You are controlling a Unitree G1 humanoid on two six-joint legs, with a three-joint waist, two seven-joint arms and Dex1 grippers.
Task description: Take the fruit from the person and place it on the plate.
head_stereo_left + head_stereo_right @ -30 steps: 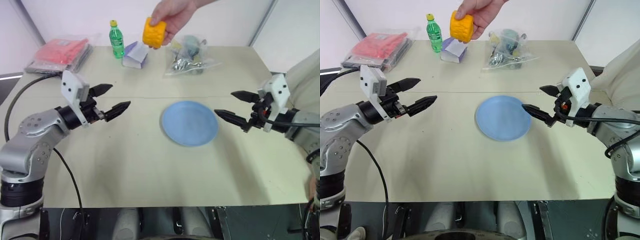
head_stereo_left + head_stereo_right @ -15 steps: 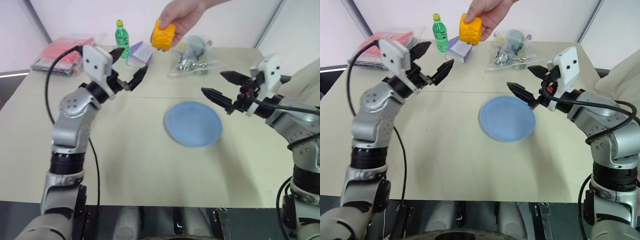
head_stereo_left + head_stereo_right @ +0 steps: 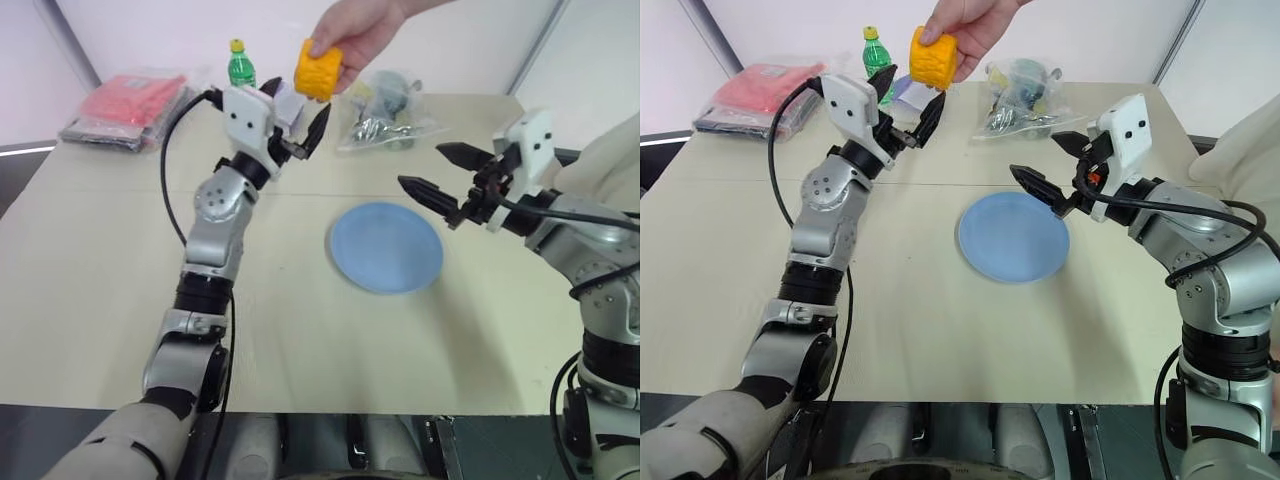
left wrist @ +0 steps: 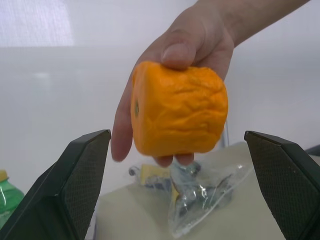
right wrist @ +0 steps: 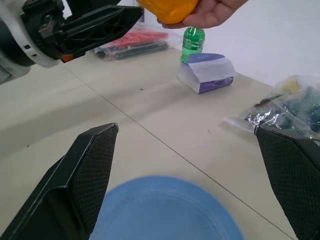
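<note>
While held aloft, fruit: small bumpy orange-yellow chunky fruit (image 3: 318, 70) sits top centre of left eye view, pinched by person's bare hand (image 3: 358, 28).
Left eye, left gripper: black two-finger left gripper (image 3: 295, 112) just below fruit, fingers spread wide, not touching it.
Left eye, right gripper: right gripper (image 3: 445, 172) right of centre, spread wide, empty, above edge of round flat light blue plate (image 3: 386, 246) on beige table (image 3: 280, 300).
Left wrist: fruit (image 4: 179, 114) centred between wide fingers (image 4: 80, 185), hand (image 4: 200, 45) gripping it.
Right wrist: plate (image 5: 165, 210) at bottom centre, fingers (image 5: 90, 175) far apart; green plastic bottle (image 5: 192, 40) upper centre.
</note>
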